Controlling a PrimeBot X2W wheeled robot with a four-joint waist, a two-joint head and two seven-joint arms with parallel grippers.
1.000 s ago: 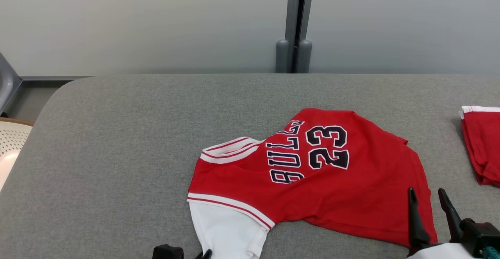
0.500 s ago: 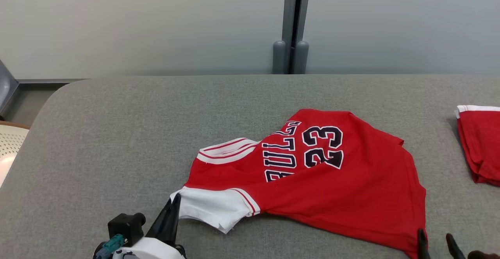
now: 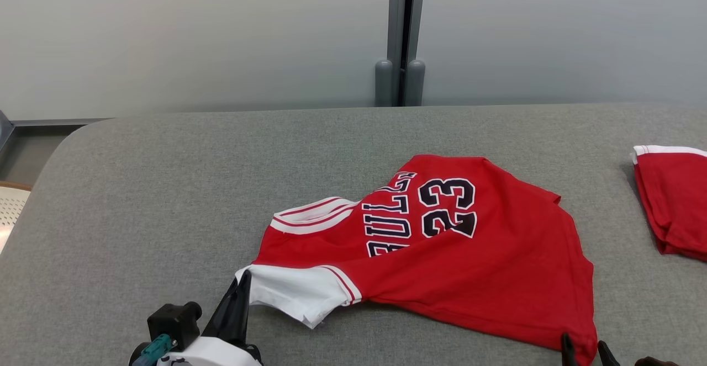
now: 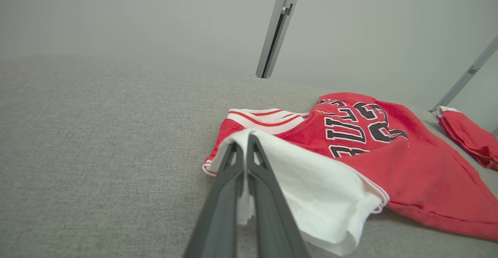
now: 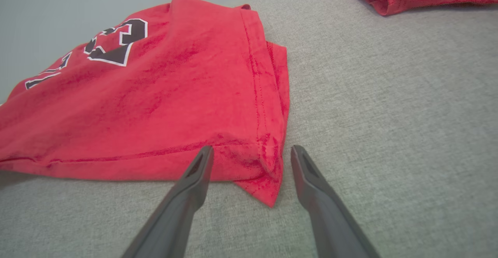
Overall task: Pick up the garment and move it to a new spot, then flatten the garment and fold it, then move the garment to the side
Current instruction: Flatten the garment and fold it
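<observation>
Second red garment [image 3: 671, 200] is cut off by the right edge of the head view. The first letter of the chest lettering is lost under a fold; "ULL" and "23" are read. Contact between right-hand fingers and cloth cannot be judged.

Garment [image 3: 442, 261], a red jersey, is laid near the tabletop's front, right of centre. Long axis runs left to right; letter tops face left, hem right.

Left hand [image 4: 243, 139] is pinched tight on the white sleeve's edge. Right hand [image 5: 252, 149] is spread wide, the near-right hem corner between its fingers.

Tabletop [image 3: 165, 189] is covered in grey fabric. Pale grey wall panels, joined by a metal post [image 3: 400, 35], are seen behind.
</observation>
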